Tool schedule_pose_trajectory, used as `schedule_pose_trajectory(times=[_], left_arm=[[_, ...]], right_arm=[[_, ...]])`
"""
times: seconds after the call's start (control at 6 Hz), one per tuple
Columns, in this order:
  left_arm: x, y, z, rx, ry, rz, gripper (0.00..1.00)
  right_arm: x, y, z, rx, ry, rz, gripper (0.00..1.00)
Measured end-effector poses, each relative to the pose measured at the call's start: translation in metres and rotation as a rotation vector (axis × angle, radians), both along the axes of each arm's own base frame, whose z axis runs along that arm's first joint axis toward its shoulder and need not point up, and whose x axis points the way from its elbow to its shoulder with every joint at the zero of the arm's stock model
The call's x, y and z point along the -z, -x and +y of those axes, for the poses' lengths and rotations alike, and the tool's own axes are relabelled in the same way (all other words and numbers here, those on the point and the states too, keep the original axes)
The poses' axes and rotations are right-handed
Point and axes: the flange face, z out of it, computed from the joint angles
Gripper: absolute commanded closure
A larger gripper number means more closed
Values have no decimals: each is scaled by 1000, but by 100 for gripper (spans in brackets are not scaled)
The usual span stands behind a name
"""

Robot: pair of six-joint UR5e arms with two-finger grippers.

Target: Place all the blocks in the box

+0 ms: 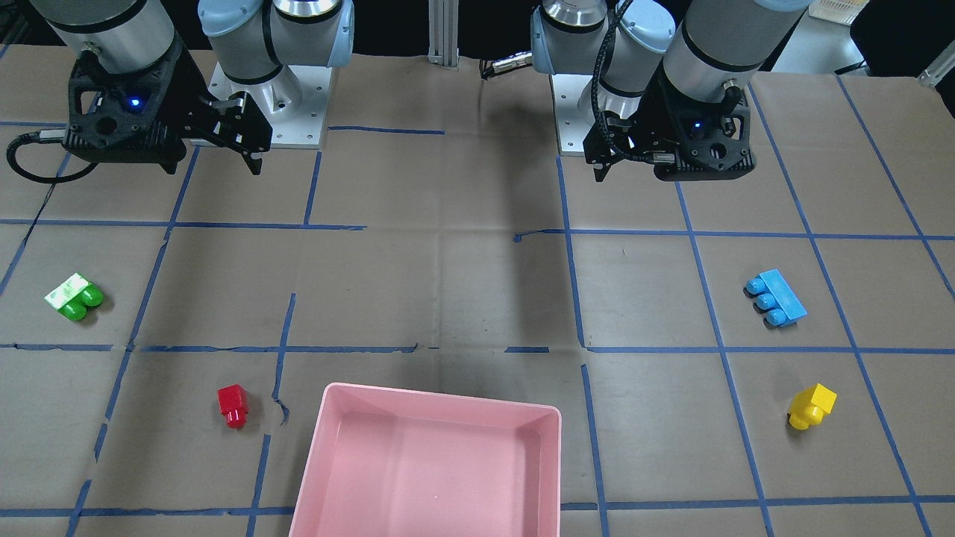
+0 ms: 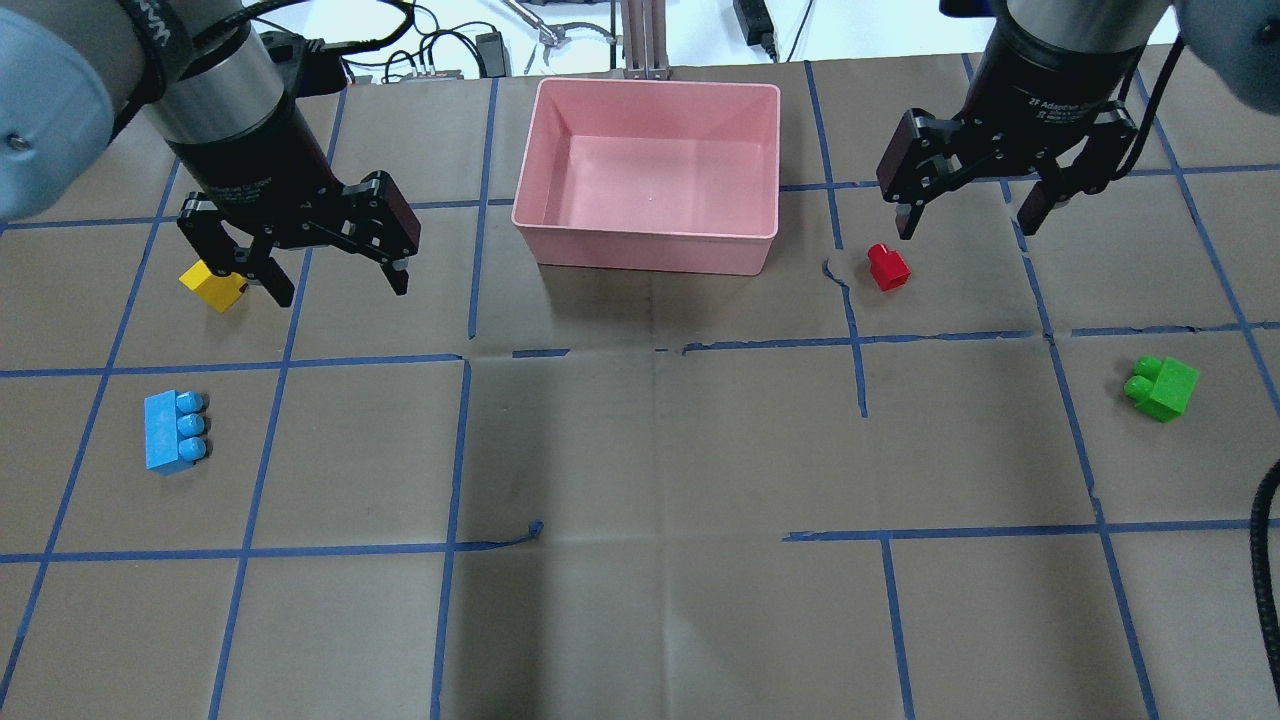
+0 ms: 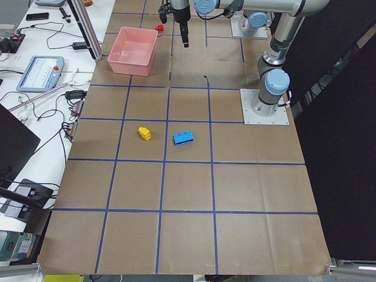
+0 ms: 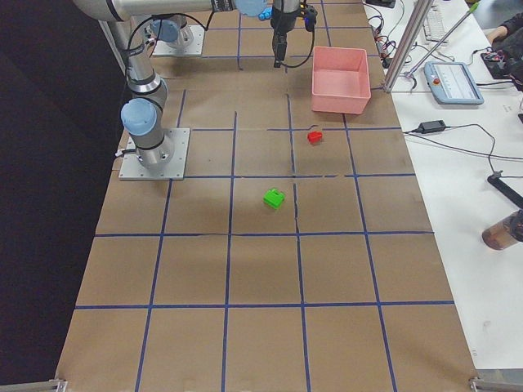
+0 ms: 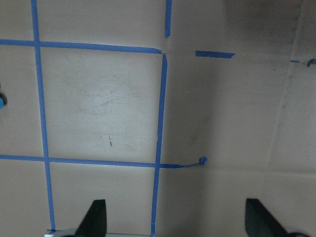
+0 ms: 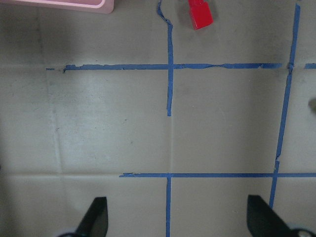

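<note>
The pink box (image 2: pixel 645 250) stands at the far middle of the table with nothing in it. The blue block (image 2: pixel 172 430) and the yellow block (image 2: pixel 212 285) lie on the left. The red block (image 2: pixel 888 268) and the green block (image 2: pixel 1162 387) lie on the right. My left gripper (image 2: pixel 340 285) is open and empty, high above the table, and one finger partly covers the yellow block. My right gripper (image 2: pixel 968 225) is open and empty, high up on my side of the red block, which also shows in the right wrist view (image 6: pixel 200 14).
Brown paper with a blue tape grid (image 2: pixel 460 450) covers the table. The two arm bases (image 1: pixel 268 112) (image 1: pixel 578 119) stand at the robot's edge. Cables and a tablet (image 3: pixel 38 73) lie on a side bench beyond the box.
</note>
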Motion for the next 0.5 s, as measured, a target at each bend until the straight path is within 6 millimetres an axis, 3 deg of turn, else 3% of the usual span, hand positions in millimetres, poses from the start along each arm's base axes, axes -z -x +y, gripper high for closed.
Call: schedule_pose_trajectory(times=[0.5], left_arm=[[-3, 0, 1, 3, 9, -2, 0]], right_arm=[[5, 1, -3, -3, -9, 2, 0]])
